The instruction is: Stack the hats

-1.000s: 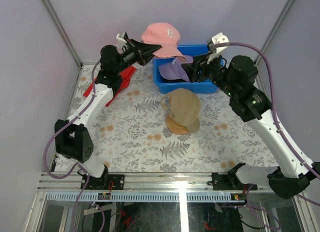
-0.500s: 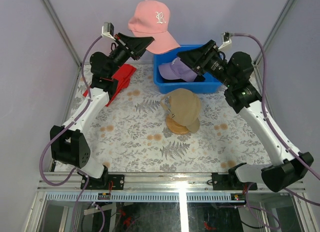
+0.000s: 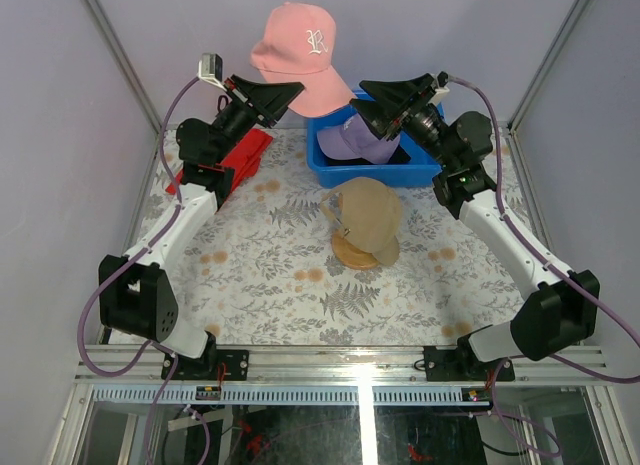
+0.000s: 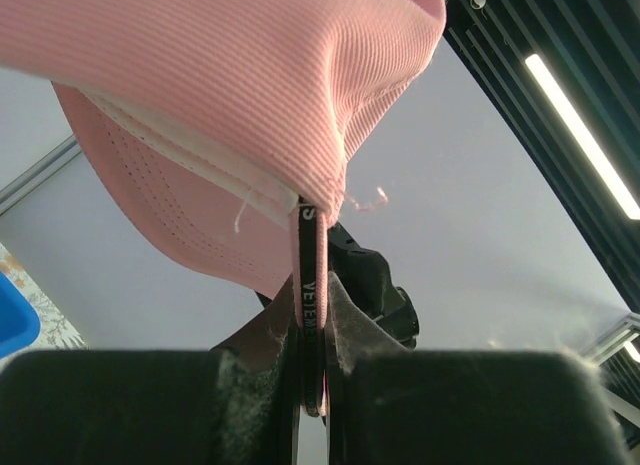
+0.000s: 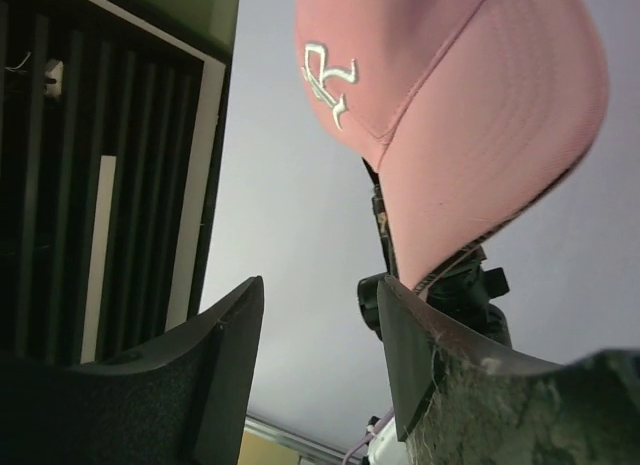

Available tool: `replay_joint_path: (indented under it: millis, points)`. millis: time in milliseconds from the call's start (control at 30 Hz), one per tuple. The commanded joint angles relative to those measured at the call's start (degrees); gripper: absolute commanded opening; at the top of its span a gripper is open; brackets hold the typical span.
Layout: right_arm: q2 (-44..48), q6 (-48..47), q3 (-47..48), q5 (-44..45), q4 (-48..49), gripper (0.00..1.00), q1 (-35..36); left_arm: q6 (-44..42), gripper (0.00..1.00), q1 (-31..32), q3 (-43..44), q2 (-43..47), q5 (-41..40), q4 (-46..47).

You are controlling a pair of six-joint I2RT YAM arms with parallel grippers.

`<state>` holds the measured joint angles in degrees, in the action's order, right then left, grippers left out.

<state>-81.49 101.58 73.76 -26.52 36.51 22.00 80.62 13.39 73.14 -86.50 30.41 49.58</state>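
Left wrist view alone shows left end effector [image 4: 312, 357] pinching pink hat [image 4: 200, 95] by its strap. Right end effector [image 5: 320, 355] part open, empty. Overhead: three hats counted, one each: pink, purple hat [image 3: 350, 141], tan hat [image 3: 368, 211].

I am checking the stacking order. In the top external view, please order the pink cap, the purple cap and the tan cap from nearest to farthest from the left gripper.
1. The pink cap: held in the jaws of the left gripper, high at the back.
2. The purple cap: in the blue bin, to the right.
3. The tan cap: on the wooden stand, mid-table.
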Motion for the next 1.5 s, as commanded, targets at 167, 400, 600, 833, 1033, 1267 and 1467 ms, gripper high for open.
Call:
replay_joint_path:
  millis: [167, 400, 600, 833, 1033, 1267, 1467]
  points:
    - [0.28, 5.26, 0.26, -2.0, 5.42, 0.55, 0.25, -1.51, 0.0, -0.43, -1.07, 1.95, -1.71, 7.68]
    - [1.26, 4.64, -0.95, -2.62, 3.18, 0.61, 0.27, -1.86, 0.0, -0.4, 0.91, 0.78, -2.02, 7.93]
    - [0.19, 3.59, 0.18, -2.84, 2.02, 0.63, 0.27, 1.03, 0.0, 0.09, 0.92, -0.57, -2.69, 11.17]
    - [-3.57, 3.14, 3.44, -1.86, 2.06, 0.63, 1.33, 0.95, 0.0, 2.96, -1.59, 0.31, -3.95, 12.65]
    - [-5.92, 3.42, 5.74, -0.83, 2.55, 0.53, 2.93, 2.03, 0.0, 4.4, -4.01, -0.13, -5.19, 15.47]
    - [-4.52, 4.03, 3.3, 0.32, 3.4, 0.38, 2.95, -0.37, 0.0, 4.42, -4.76, 1.14, -5.76, 13.72]
    - [-4.07, 4.17, 3.29, 0.17, 3.24, 0.38, 2.96, -0.93, 0.0, 4.37, -6.2, 1.11, -6.78, 14.63]
